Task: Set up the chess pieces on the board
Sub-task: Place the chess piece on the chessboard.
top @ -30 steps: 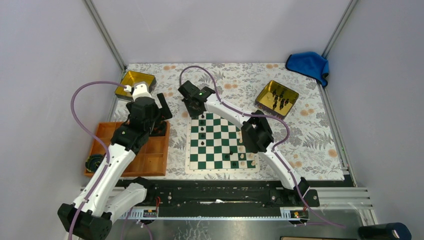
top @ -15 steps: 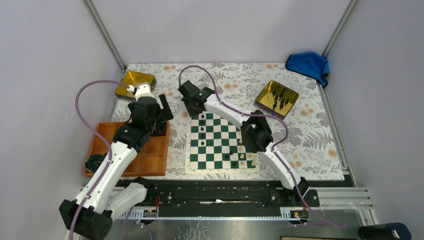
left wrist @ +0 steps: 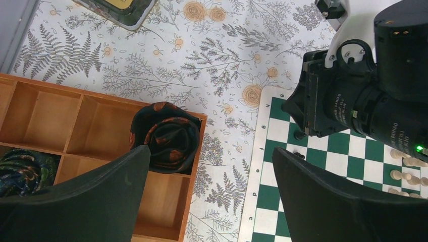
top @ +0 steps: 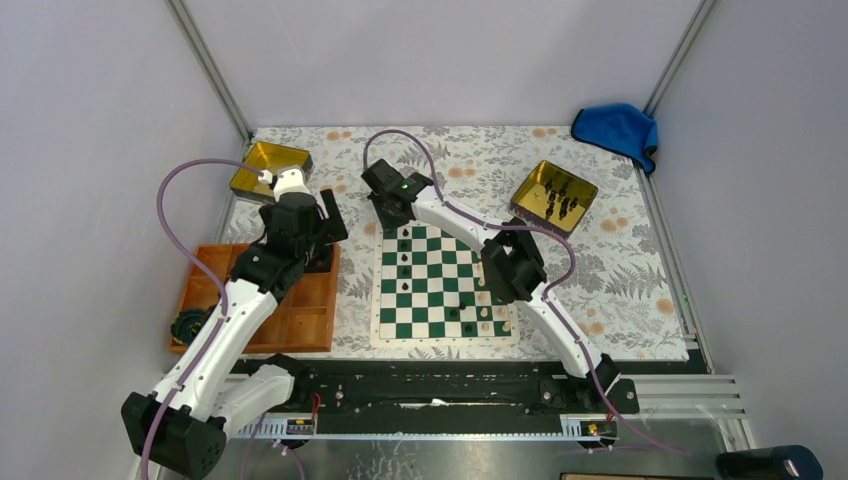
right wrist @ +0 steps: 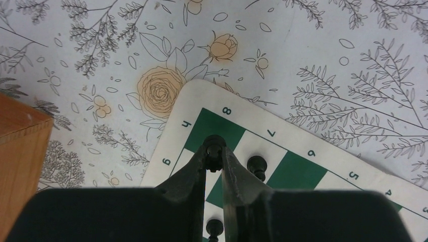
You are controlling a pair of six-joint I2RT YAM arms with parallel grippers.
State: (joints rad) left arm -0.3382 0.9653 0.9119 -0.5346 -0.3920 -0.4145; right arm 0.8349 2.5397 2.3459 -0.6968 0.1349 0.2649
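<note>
At board (right wrist: 224,125) corner, right gripper (right wrist: 214,152) still holds piece (right wrist: 214,142).

**Surfaces and finishes on the table**

The board (top: 447,340) is lying as a smooth, matt mat; the chess pieces (right wrist: 257,165) are showing glossy black, plastic-looking; the tray (top: 310,320) is showing orange wood with a satin finish; the tin (top: 543,178) is gleaming as gold metal; the table cover (top: 620,260) is showing a matt floral print; a blue cloth (top: 617,128) is lying soft and crumpled; the arm shells (top: 215,350) are shining as smooth white plastic.
</note>
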